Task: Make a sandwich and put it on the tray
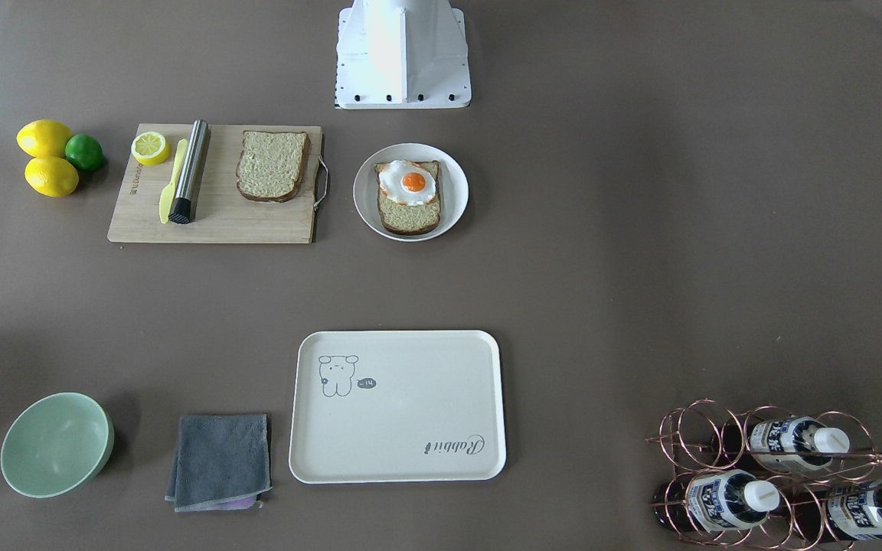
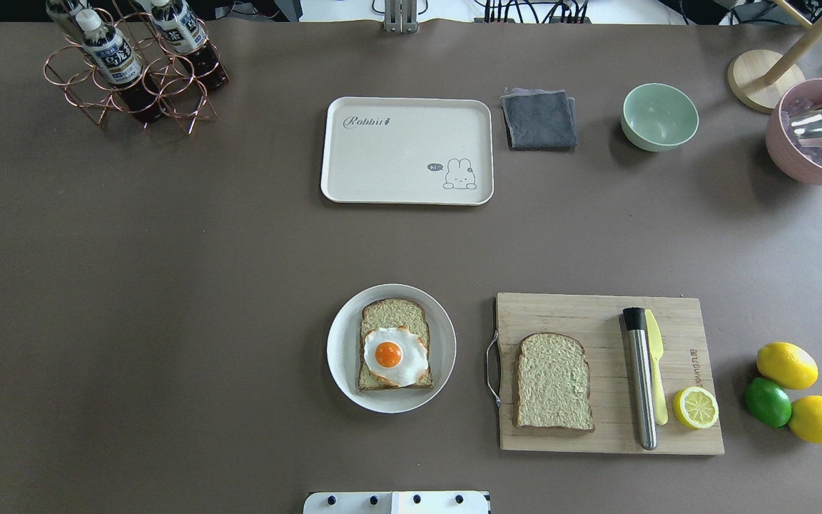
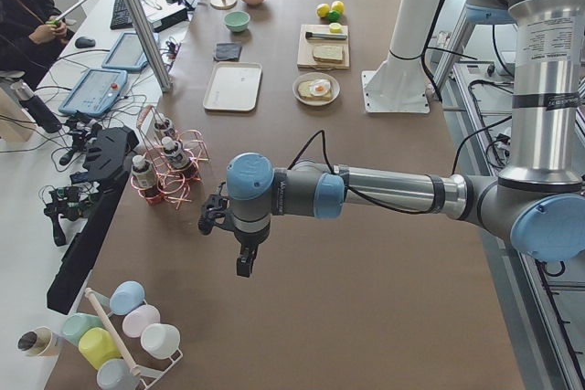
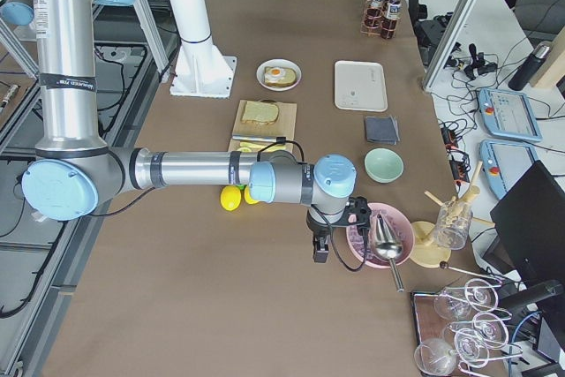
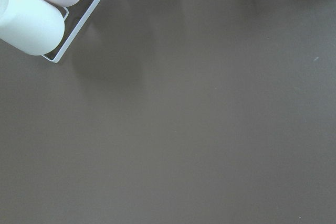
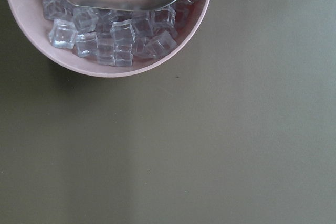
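On a round white plate [image 2: 343,350] [image 1: 368,195] lies one bread slice [image 2: 395,314] with a fried egg [image 2: 395,355] [image 1: 408,182] on top. A second bread slice [image 2: 552,382] [image 1: 272,164] lies flat on the wooden cutting board [image 2: 582,314]. The cream tray [image 2: 397,164] [image 1: 410,413] sits bare at the table's far middle. My left gripper [image 3: 245,262] hangs over bare table near the cup rack, far from the food. Beside the pink ice bowl hangs my right gripper [image 4: 320,252]. Both show only in side views, so I cannot tell whether they are open or shut.
The board also holds a metal cylinder [image 2: 641,378], a yellow knife [image 2: 656,371] and a half lemon [image 2: 696,407]. Two lemons and a lime [image 2: 768,402] lie beside it. A grey cloth [image 2: 539,118], green bowl [image 2: 659,116], bottle rack [image 2: 133,64] and pink ice bowl [image 2: 814,132] line the far side.
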### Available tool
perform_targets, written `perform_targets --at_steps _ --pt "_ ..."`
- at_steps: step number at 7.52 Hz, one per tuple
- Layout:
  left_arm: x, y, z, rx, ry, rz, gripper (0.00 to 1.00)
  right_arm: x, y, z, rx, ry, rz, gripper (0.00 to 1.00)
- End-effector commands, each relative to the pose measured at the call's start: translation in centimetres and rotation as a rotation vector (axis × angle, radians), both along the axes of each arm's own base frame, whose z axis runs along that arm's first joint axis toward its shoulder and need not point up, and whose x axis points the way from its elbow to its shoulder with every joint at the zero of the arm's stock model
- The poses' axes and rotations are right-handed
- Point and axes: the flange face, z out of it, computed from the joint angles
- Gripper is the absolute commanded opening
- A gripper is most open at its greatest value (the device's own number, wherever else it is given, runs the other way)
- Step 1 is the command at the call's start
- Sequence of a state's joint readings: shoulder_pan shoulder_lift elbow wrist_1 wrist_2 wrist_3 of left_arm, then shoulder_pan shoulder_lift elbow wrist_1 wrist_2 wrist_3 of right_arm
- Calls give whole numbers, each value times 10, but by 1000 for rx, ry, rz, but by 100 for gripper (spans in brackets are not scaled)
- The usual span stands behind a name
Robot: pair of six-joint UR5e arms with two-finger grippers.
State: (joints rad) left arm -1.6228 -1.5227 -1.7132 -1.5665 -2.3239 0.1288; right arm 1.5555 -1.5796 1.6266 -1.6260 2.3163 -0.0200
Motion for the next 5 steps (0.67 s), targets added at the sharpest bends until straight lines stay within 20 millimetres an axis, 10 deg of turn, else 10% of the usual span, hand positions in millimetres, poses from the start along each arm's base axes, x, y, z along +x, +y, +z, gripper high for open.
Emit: perform_targets --at_steps 1,5 --pt "0 -1 -2 5 0 0 98 0 1 1 -2 0 -1 100" --pt "0 0 -2 3 -2 0 98 0 4 3 -6 -3 -1 100"
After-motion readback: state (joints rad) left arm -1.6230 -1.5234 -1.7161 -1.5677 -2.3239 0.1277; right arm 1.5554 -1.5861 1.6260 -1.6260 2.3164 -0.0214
